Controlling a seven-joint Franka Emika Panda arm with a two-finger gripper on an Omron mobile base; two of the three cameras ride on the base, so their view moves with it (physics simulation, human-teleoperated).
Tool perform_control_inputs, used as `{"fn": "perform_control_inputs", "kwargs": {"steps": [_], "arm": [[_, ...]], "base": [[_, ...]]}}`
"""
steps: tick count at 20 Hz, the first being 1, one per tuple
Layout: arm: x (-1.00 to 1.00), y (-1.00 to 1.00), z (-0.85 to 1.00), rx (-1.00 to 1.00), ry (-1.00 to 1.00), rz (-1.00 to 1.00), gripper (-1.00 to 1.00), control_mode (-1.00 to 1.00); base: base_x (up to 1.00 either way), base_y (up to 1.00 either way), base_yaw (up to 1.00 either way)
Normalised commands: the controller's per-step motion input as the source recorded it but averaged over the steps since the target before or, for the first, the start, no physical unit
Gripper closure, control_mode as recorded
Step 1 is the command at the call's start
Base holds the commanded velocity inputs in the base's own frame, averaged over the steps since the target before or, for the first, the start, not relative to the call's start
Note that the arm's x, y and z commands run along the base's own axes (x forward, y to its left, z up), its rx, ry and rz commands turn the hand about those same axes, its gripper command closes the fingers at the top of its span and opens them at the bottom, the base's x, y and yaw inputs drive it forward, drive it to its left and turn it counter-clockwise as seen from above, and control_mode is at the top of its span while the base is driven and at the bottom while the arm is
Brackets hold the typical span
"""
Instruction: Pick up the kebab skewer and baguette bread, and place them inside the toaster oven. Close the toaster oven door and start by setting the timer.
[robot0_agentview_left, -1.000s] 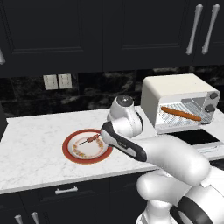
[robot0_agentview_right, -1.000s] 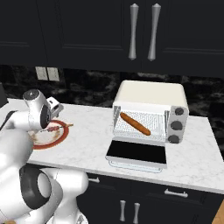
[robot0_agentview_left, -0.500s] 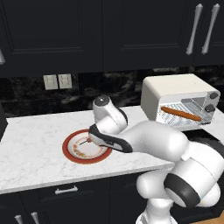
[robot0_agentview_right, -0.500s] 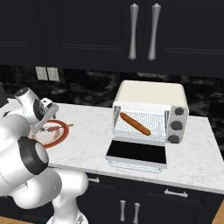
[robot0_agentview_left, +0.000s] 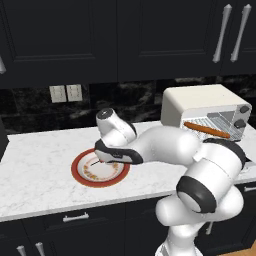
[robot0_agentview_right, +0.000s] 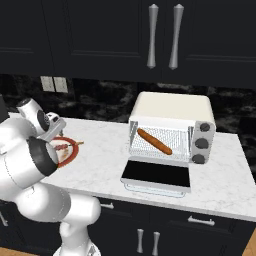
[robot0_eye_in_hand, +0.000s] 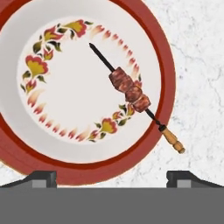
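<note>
The kebab skewer (robot0_eye_in_hand: 130, 91) lies slantwise on the red-rimmed flowered plate (robot0_eye_in_hand: 162, 52), its wooden handle past the rim onto the marble. My gripper (robot0_eye_in_hand: 111, 178) hovers straight above it, open, with nothing between the fingertips (robot0_eye_in_hand: 43, 177). From the left base, the gripper (robot0_agentview_left: 103, 159) hangs over the plate (robot0_agentview_left: 80, 176) at counter left. The baguette bread (robot0_agentview_right: 154, 141) rests on the rack inside the toaster oven (robot0_agentview_right: 172, 107). The toaster oven door (robot0_agentview_right: 156, 174) is folded down flat, open. From the left, the baguette bread (robot0_agentview_left: 206, 130) also shows inside the toaster oven (robot0_agentview_left: 200, 102).
Three knobs (robot0_agentview_right: 202, 143) run down the oven's right side. Wall outlets (robot0_agentview_left: 66, 93) sit on the dark backsplash behind the plate. Black cabinets hang overhead and a dark object (robot0_agentview_left: 1, 142) stands at the counter's far left edge. The white marble counter (robot0_agentview_right: 105, 150) lies between plate and oven.
The arm has swung left and stretched out, bringing the hand over the plate and lower. The jaws stayed open. The baguette and the oven door have not moved.
</note>
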Motion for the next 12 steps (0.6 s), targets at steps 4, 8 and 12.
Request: {"fn": "perform_control_inputs", "kwargs": {"steps": [4, 8, 12], "arm": [[0.04, 0.00, -0.28, 0.00, 0.02, 0.09, -1.00, -1.00], [0.13, -0.01, -0.31, 0.00, 0.04, 0.11, -1.00, -1.00], [0.22, 0.00, -0.23, 0.00, 0.03, 0.13, -1.00, -1.00]], "base": [[0.00, 0.00, 0.00], [0.00, 0.00, 0.00], [0.00, 0.00, 0.00]]}}
